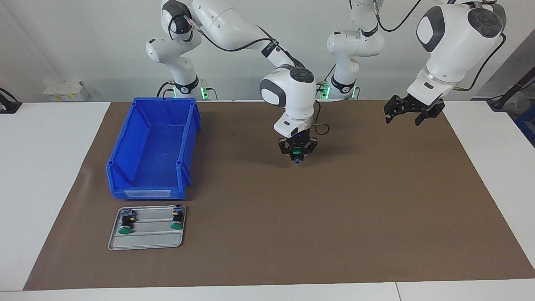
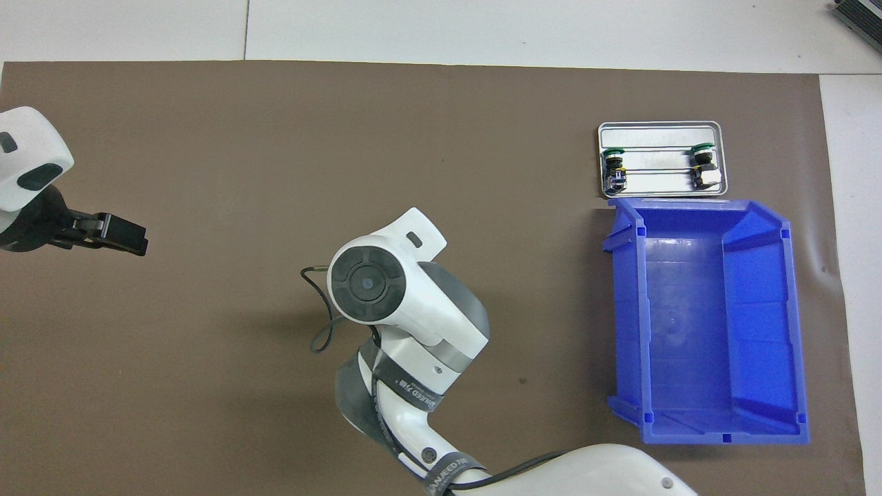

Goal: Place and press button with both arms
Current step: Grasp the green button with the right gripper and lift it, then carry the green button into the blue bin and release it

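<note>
1. Your right gripper (image 1: 297, 158), at centre frame, is clamped on the button (image 1: 297, 153), low over the worktop (image 1: 334, 217) for placing;
2. Your left gripper (image 1: 411, 113), upper right, hangs spread, waiting to press.

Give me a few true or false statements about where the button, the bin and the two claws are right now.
1. The right claw is shut on the button. True.
2. The blue bin holds two buttons. False: it holds none; two buttons lie in the metal tray.
3. The left claw hangs open over the mat. True.
4. The tray lies nearer the robots than the bin. False: it lies farther.
</note>
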